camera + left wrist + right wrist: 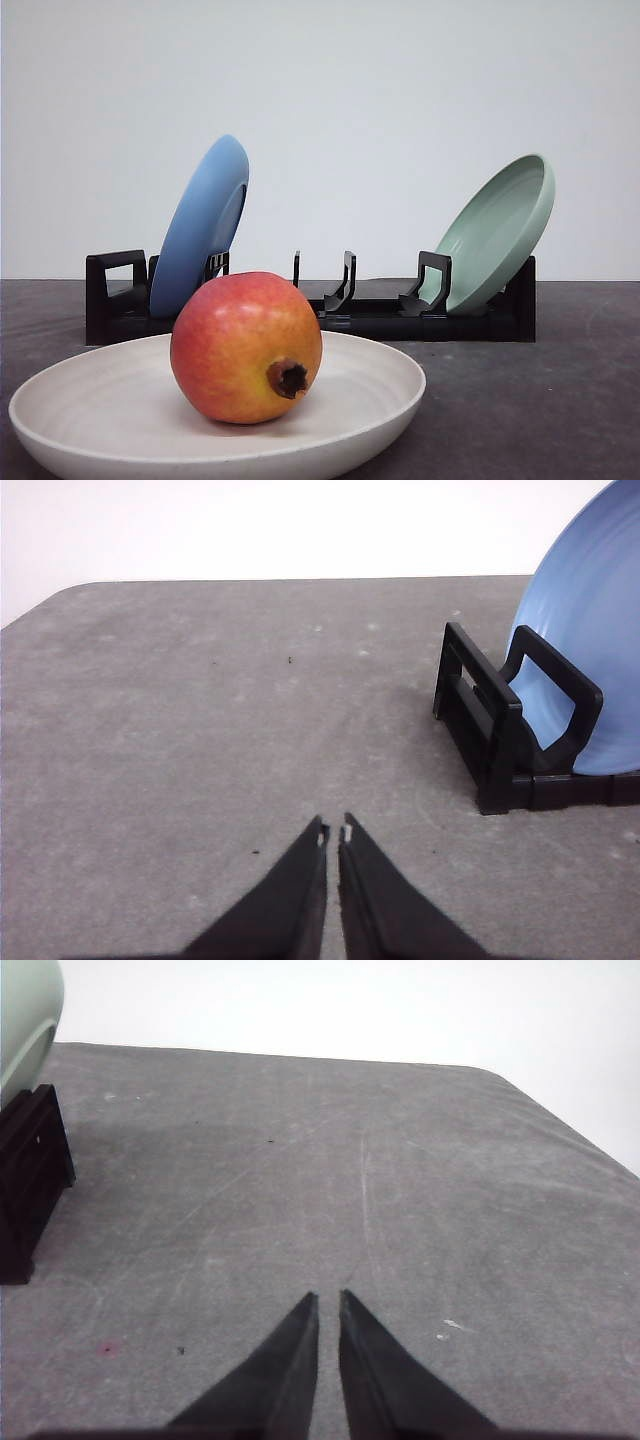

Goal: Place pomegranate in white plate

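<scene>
A red and orange-yellow pomegranate (pixel 245 347) rests inside the white plate (pixel 90 390) at the front of the table, its dark calyx turned toward the camera. In the left wrist view my left gripper (pixel 333 832) is shut with nothing held, its black fingers over bare grey table beside the rack's left end. In the right wrist view my right gripper (pixel 327 1300) is likewise shut and holds nothing, over grey table to the right of the rack.
Behind the white plate stands a black dish rack (pixel 370 310). A blue plate (pixel 200 225) leans in its left slots and a pale green plate (pixel 500 230) in its right slots. The rack's left end (pixel 490 730) and right end (pixel 30 1180) are near the grippers.
</scene>
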Robot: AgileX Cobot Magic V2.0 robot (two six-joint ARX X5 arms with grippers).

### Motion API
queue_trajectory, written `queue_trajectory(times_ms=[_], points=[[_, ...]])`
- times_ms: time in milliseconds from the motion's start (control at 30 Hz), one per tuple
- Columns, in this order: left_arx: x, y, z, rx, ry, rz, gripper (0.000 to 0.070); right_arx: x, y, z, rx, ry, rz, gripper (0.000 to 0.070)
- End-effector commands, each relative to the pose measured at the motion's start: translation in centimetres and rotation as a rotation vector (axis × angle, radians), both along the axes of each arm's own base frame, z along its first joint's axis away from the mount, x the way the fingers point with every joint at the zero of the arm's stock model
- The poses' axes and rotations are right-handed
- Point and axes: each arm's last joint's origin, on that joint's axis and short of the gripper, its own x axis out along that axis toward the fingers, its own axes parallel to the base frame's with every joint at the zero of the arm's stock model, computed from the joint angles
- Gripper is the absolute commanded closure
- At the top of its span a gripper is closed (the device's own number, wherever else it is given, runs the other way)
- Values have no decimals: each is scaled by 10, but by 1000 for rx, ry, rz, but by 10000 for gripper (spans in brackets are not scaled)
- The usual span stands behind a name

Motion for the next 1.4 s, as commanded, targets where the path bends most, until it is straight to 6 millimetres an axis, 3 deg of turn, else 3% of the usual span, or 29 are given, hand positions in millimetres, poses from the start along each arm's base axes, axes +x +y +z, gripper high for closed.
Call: queue_trajectory(times_ms=[0, 1367], points=[[0, 0, -3, 3, 11, -7, 700, 0, 0, 0, 15, -13, -6, 665], [0, 0, -3, 3, 11, -7, 700, 0, 0, 0, 15, -13, -6, 665]])
